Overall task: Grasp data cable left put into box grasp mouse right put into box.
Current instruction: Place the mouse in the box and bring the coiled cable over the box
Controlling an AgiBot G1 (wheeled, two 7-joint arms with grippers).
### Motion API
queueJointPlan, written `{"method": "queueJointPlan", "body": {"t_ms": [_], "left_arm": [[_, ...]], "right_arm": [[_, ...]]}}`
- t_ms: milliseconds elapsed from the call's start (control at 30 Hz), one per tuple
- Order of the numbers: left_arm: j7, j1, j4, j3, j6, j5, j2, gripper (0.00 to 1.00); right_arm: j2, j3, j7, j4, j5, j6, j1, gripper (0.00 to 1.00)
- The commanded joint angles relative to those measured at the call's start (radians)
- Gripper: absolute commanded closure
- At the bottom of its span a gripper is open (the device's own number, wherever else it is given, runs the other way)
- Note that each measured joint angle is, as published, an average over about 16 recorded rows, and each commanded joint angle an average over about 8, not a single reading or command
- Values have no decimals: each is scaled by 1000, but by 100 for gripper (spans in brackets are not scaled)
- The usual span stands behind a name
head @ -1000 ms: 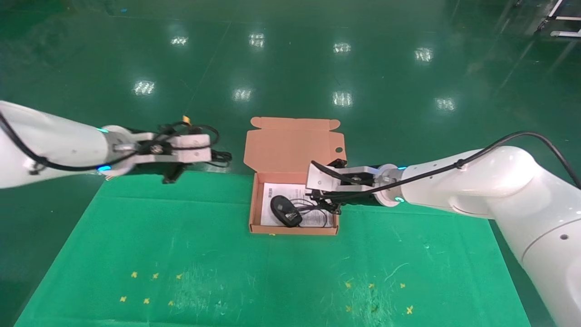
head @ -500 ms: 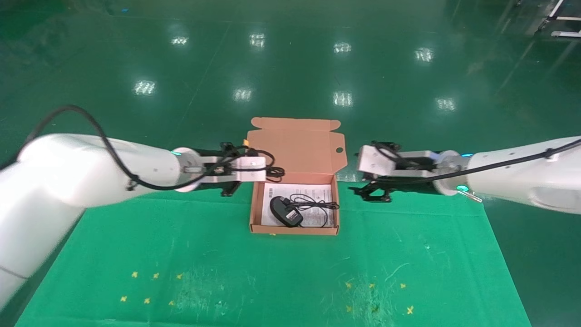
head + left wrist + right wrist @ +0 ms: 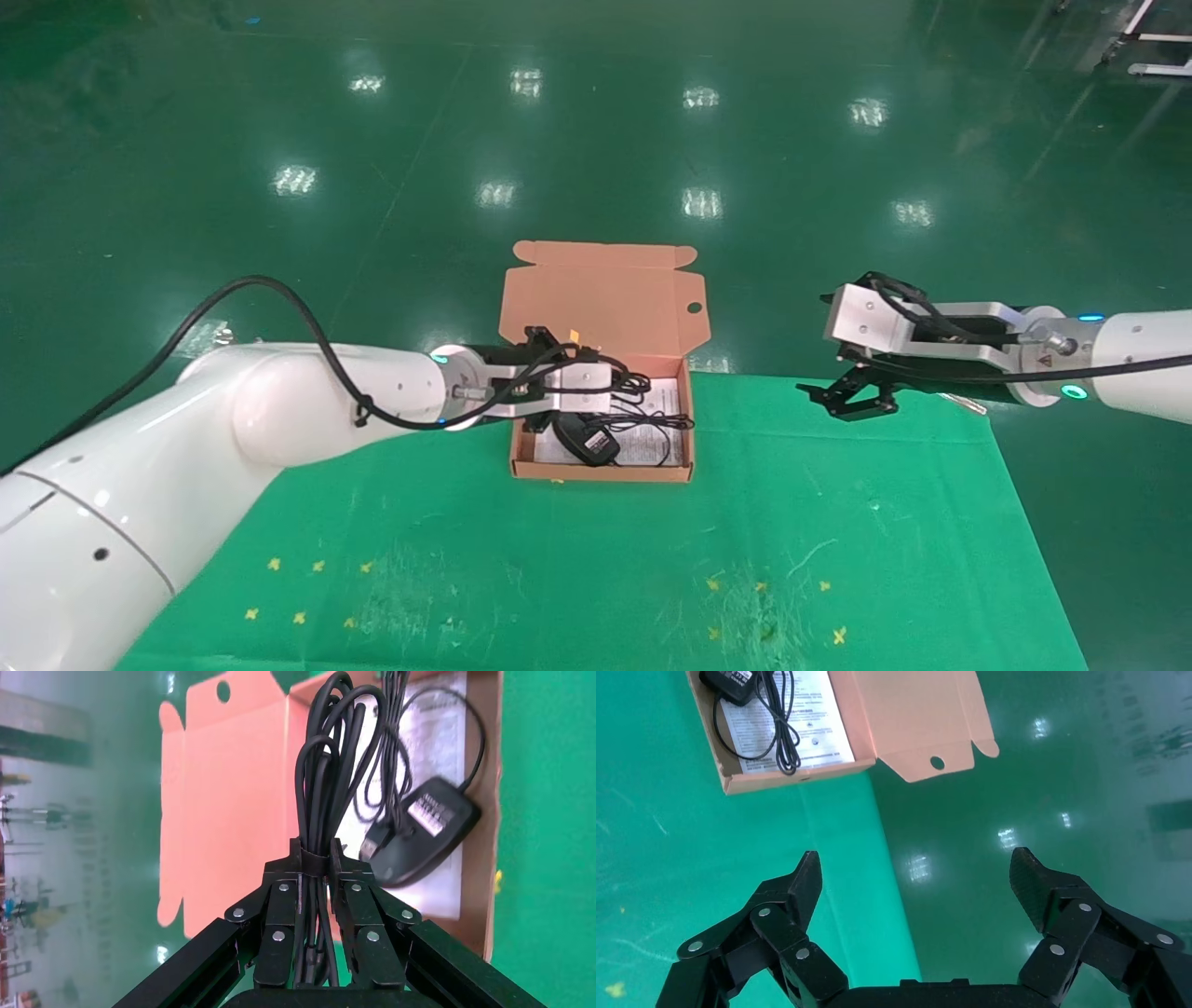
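Observation:
The salmon-orange box [image 3: 602, 472] stands open on the mat, its flap lid [image 3: 601, 298] folded open at the back. The black mouse [image 3: 587, 441] lies inside on the white leaflet [image 3: 656, 449], its cord looped beside it. My left gripper [image 3: 626, 383] is over the box, shut on the data cable [image 3: 639, 381]. In the left wrist view the gripper [image 3: 314, 855] pinches the cable bundle [image 3: 330, 755] above the mouse [image 3: 422, 836] and the box wall [image 3: 486, 811]. My right gripper [image 3: 846, 397] is open and empty, right of the box; the right wrist view shows it [image 3: 916, 862] with the box [image 3: 793, 780] far off.
The green mat [image 3: 559, 559] covers the table, with yellow cross marks at the front left [image 3: 307, 587] and front right [image 3: 764, 606]. Glossy green floor [image 3: 596, 140] lies beyond the mat's back edge. My right gripper hangs over that edge.
My left arm has swung right with the data cable, from left of the box to over it. My right gripper has let go of the mouse in the box and drawn back right.

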Motion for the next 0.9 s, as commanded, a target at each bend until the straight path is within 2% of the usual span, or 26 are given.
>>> {"method": "queueJointPlan", "body": {"t_ms": [33,133,400,900], "left_arm": [[24,4,6,34,-27,-48,3,100],[33,-1,6,86,-53,-104,4,100],[38,-20,15,168,-91,-194,5,0],[38,-20,7,163,-89,-190,-2,0]], "right_arm": [[30,0,35,49,-7,1,-11,0],[56,-2,75,96,-19,6,-22,0],[87,-8,130,155,-45,11,-32,0],[84,-8,129,149,-44,12,-32,0]]}}
